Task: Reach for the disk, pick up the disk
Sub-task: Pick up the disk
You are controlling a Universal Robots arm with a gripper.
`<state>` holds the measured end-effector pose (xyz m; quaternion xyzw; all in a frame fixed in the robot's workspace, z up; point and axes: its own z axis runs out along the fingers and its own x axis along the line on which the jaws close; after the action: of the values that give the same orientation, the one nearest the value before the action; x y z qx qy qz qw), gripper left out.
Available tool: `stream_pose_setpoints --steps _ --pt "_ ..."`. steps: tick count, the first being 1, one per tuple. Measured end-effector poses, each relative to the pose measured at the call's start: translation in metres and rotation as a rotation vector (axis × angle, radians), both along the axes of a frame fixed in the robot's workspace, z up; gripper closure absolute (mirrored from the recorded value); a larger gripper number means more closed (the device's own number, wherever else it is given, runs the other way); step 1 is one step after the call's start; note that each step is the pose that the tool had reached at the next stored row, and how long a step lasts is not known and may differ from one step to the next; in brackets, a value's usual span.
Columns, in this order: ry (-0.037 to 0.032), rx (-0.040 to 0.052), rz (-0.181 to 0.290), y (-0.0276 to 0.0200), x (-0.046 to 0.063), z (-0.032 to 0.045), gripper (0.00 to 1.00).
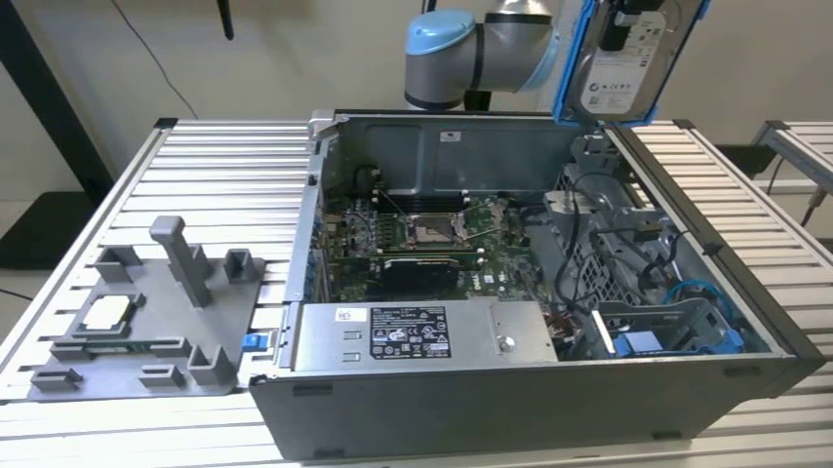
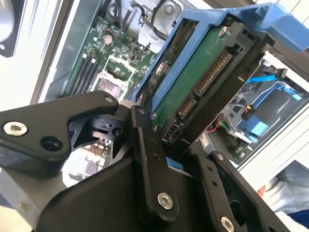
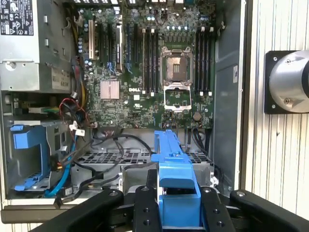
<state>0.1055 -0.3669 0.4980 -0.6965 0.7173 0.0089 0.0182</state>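
Observation:
The disk [image 1: 622, 73], a silver drive with a white label in bright blue rails, hangs upright in the air above the back right corner of the open computer case [image 1: 521, 400]. My gripper [image 1: 619, 27] is shut on it from above. The second wrist view shows the disk's green circuit board [image 2: 193, 82] and blue rail [image 2: 270, 21] clamped between the black fingers [image 2: 145, 145]. Seen from the first wrist view, the blue rail [image 3: 171, 164] sits between the two fingers [image 3: 145, 208], high above the motherboard [image 3: 159, 72].
The case lies open on a slatted metal table [image 1: 221, 185]. Inside are the motherboard [image 1: 430, 234], a grey power supply [image 1: 416, 336], loose cables and a blue drive bay [image 1: 677, 331]. A grey fixture plate [image 1: 156, 312] with a small silver chip lies at the exterior view's left.

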Motion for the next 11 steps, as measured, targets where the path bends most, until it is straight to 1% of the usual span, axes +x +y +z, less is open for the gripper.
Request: stream_pose_setpoints --steps 11 --pt "-0.0001 0.0000 0.000 0.0000 0.0016 0.0000 1.00"
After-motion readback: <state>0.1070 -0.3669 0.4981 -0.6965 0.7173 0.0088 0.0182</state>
